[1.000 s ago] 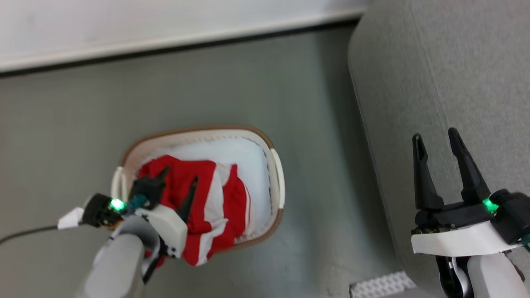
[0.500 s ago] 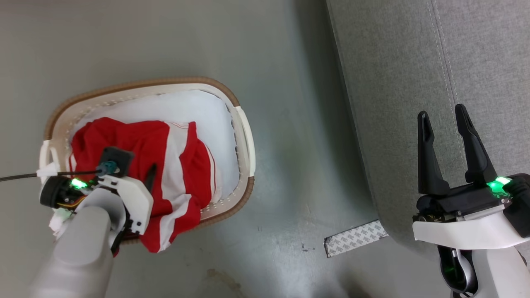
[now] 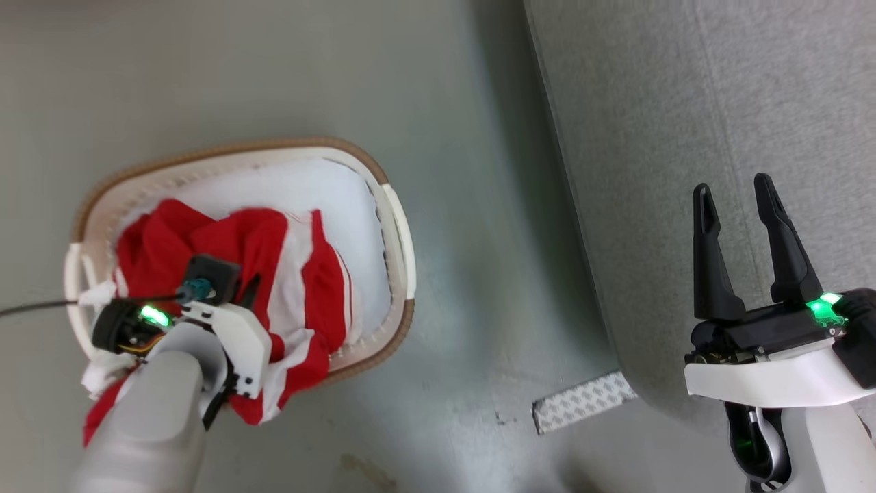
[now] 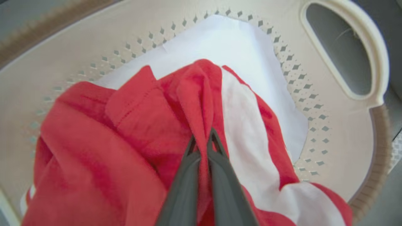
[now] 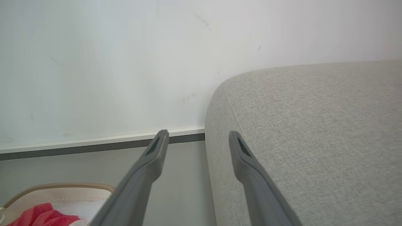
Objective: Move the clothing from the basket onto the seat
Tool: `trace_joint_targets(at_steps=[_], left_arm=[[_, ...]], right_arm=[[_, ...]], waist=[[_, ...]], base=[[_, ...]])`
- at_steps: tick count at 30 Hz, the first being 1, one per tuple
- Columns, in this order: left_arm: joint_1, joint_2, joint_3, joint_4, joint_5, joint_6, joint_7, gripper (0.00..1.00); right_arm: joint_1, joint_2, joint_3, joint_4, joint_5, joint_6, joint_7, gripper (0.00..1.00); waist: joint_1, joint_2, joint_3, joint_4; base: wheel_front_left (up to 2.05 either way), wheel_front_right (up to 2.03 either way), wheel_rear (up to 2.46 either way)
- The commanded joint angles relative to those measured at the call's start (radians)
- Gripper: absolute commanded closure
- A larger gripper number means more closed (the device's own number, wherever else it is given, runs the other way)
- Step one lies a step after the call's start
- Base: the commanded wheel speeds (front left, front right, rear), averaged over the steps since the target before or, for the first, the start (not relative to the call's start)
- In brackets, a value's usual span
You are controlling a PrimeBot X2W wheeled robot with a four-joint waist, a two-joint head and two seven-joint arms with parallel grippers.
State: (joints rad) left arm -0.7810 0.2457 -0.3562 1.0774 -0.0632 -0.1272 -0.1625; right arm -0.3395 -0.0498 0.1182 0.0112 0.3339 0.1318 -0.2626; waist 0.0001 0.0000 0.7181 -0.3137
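The red clothing with white stripes lies bunched in the cream basket, one end hanging over the near rim. My left gripper reaches into the basket and is shut on a raised fold of the clothing, as the left wrist view shows with both fingers pinched together. The basket's perforated wall and side handle ring the fabric. My right gripper stands open over the grey seat, nothing between its fingers. The basket and the clothing show at the right wrist view's lower left.
The basket stands on a grey-green floor to the left of the seat. A patterned grey strip lies on the floor by the seat's base. A black cable runs left from my left wrist. A white wall with a dark skirting line stands behind.
My left gripper has moved down and closed on the clothing, bunching the fabric. The head camera swung earlier, taking the wall out of view. The right gripper stays open.
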Motion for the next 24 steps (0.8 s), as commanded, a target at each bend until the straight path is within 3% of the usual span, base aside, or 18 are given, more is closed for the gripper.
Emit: trace_joint_targets(at_steps=[1,10,17,24], left_arm=[[0.006,0.0,0.005,-0.004,-0.015,-0.003,-0.02,1.0],[0.123,-0.048,0.003,-0.114,-0.125,-0.004,-0.094,1.0],[0.234,-0.065,0.004,-0.297,-0.178,-0.001,-0.102,1.0],[0.346,-0.065,0.009,-0.531,-0.197,0.04,-0.073,1.0]], right_arm=[[0.006,-0.001,-0.006,0.007,-0.011,-0.002,-0.004,0.0],[0.07,-0.002,-0.02,0.065,-0.046,-0.002,-0.004,0.0],[0.127,-0.002,-0.01,0.106,-0.08,-0.002,-0.003,0.0],[0.179,-0.002,0.015,0.133,-0.091,-0.002,-0.003,0.0]], waist=[[-0.0001,0.0,-0.041,0.015],[-0.0001,0.0,-0.281,0.097],[-0.0001,0.0,-0.453,0.166],[-0.0001,0.0,-0.582,0.204]], base=[[0.0,0.0,0.0],[0.0,0.0,0.0],[0.0,0.0,0.0],[0.0,0.0,0.0]])
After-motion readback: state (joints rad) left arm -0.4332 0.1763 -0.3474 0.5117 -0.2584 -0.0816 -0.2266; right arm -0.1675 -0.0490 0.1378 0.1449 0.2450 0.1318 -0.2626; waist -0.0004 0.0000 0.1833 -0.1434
